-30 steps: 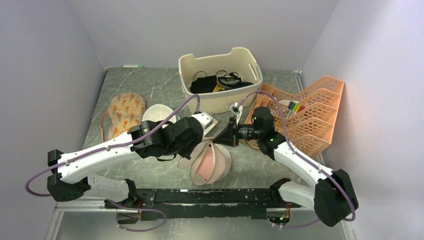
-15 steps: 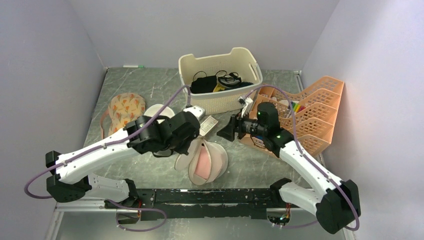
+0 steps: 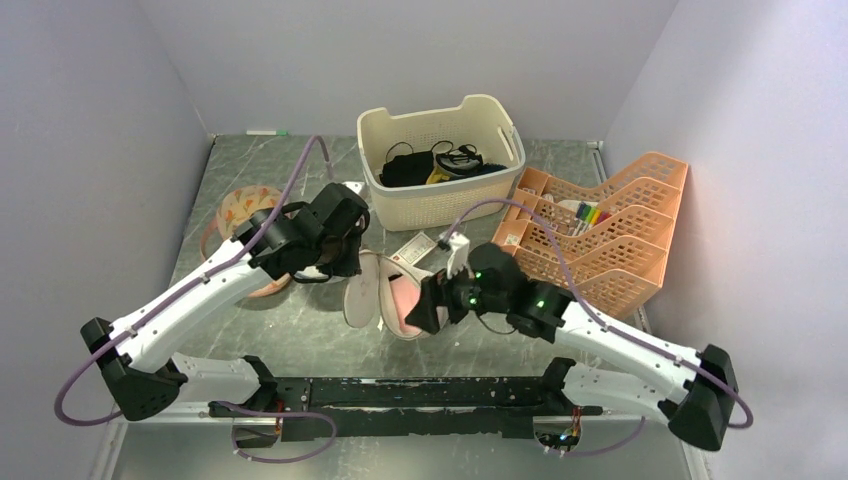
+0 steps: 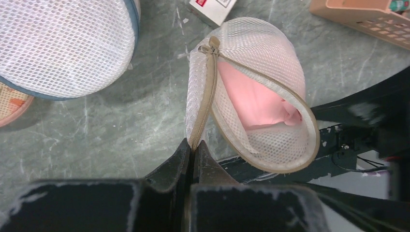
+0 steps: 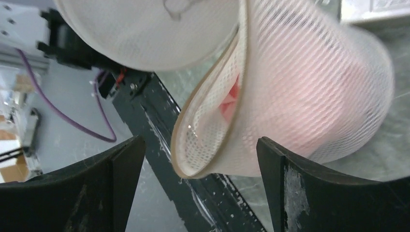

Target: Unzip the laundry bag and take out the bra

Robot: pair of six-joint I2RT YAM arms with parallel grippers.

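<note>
The laundry bag (image 4: 261,63) lies unzipped and gaping near the middle of the table's (image 3: 250,160) near edge, with the pink bra (image 4: 251,101) inside. The left claw (image 4: 194,145) is clamped on its zip edge. The right claw (image 5: 198,145) stands apart, the bag's open rim between its fingers.
</note>
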